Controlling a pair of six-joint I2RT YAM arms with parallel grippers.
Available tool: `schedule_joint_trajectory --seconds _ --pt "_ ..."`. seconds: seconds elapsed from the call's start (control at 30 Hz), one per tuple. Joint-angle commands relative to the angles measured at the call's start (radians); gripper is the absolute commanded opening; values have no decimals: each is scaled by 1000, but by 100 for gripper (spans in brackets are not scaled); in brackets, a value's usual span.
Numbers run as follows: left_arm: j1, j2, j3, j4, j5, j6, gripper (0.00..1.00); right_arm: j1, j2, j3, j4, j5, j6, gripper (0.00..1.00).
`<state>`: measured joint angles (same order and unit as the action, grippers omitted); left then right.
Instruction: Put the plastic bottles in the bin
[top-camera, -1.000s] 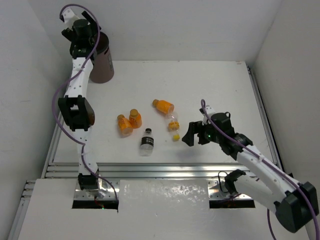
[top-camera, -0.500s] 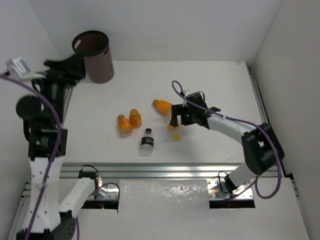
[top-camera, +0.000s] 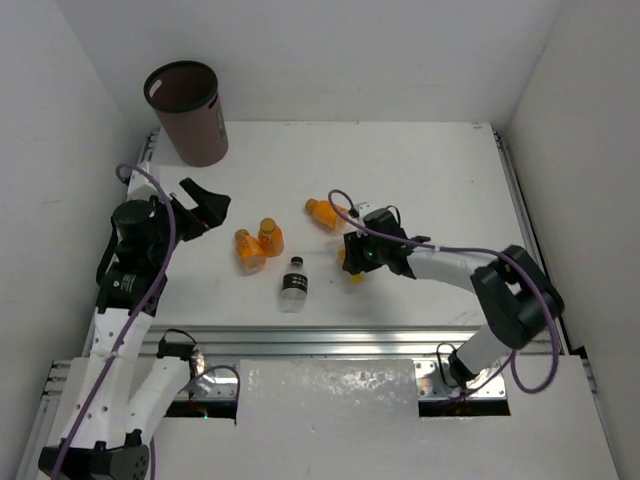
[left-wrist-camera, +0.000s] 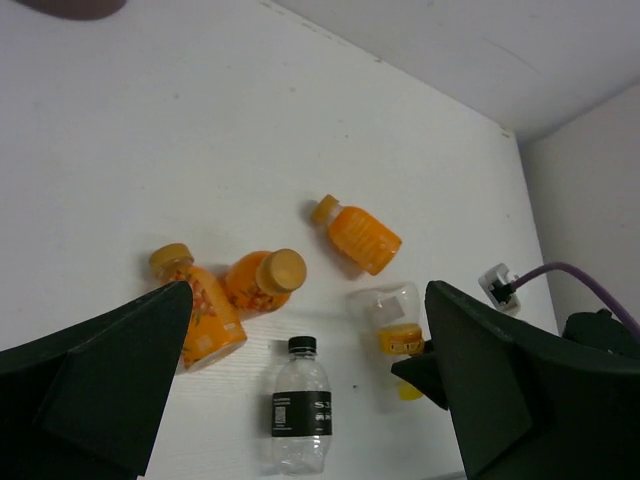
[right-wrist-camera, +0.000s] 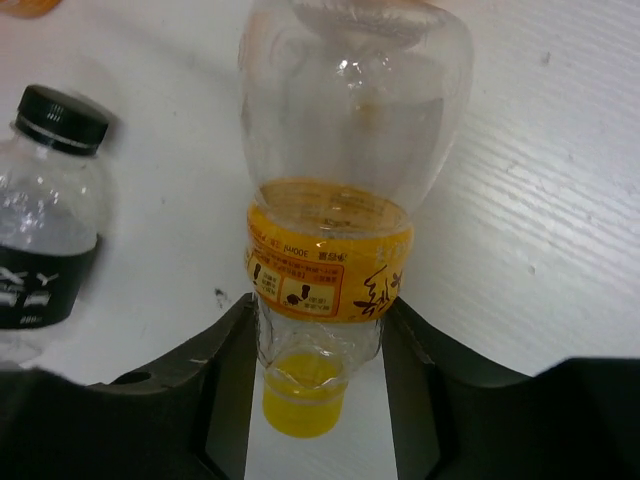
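Top view: bin (top-camera: 190, 115) stands upright at far-left corner of table (top-camera: 430, 170), well apart from every bottle. Left claw (top-camera: 205, 212) hangs released and empty above the table, left of the bottles. Mid-table: left orange bottle (top-camera: 248, 251) and mid orange bottle (top-camera: 271, 237) side by side, touching. Black-cap bottle (top-camera: 294, 284) lies just on the near side of them. Far orange bottle (top-camera: 327, 212) lies on its side further back. Right claw (top-camera: 350, 258) sits low on yellow-cap bottle (top-camera: 351, 276); most of the bottle is hidden, cap end pokes out toward the near edge.

Left wrist cam: left fingers (left-wrist-camera: 110, 380) spread wide, nothing between them. All five bottles on the table below. Yellow-cap bottle lies cap toward cam, w/ black tip of right claw at its side.

Right wrist cam: right fingers (right-wrist-camera: 225, 380) clenched on yellow-cap bottle at the neck, just under its yellow label band, touching both sides. Bottle lies on the table. Black-cap bottle near it at left edge, not touching.
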<state>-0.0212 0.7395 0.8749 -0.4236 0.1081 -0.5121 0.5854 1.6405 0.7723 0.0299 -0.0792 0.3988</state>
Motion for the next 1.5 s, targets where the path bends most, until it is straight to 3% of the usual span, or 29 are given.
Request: schedule_joint_trajectory --seconds 0.0,0.13,0.2,0.33,0.5,0.67,0.77,0.8,0.87,0.9,0.93,0.97,1.03,1.1,1.17,1.23,1.33,1.47 --pt "-8 -31 -4 49 151 44 100 5 -167 -54 45 10 -8 27" --pt "-51 -28 -17 120 332 21 100 8 -406 -128 -60 -42 29 27" --pt "-144 9 -22 205 404 -2 100 7 -487 -134 -84 -94 26 27" --pt "-430 144 6 290 329 -38 100 5 -663 -119 -79 -272 -6 27" --pt "-647 306 50 471 208 -92 100 7 -803 -130 -2 -427 -23 27" --pt "-733 431 141 500 156 -98 100 7 -866 -137 7 -473 -29 27" --pt "-758 472 148 546 160 -137 95 7 -895 -140 5 -482 -38 27" --pt "-758 477 142 587 169 -146 87 7 -894 -136 -1 -481 -46 27" --pt "-760 480 139 627 194 -164 62 8 -893 -134 -7 -472 -51 28" --pt "-760 488 150 644 218 -170 30 8 -893 -134 -5 -459 -51 29" --pt "-760 491 159 643 222 -172 18 7 -900 -134 -2 -440 -46 33" --pt "-760 495 170 616 206 -166 4 7 -904 -137 -2 -418 -34 56" --pt "-758 495 228 545 132 -146 0 7 -921 -137 -27 -340 -12 99" --pt "-720 498 341 346 -81 -91 0 8 -920 -101 -149 -73 15 99" --pt "-647 514 465 190 -261 -82 0 7 -907 -62 -294 69 46 99" --pt "-480 552 531 123 -332 -77 0 5 -891 -13 -370 218 66 99" --pt "-323 629 679 88 -424 -57 0 7 -895 16 -447 268 66 99" --pt "-156 863 953 63 -487 -40 0 5 -938 18 -508 291 66 99"
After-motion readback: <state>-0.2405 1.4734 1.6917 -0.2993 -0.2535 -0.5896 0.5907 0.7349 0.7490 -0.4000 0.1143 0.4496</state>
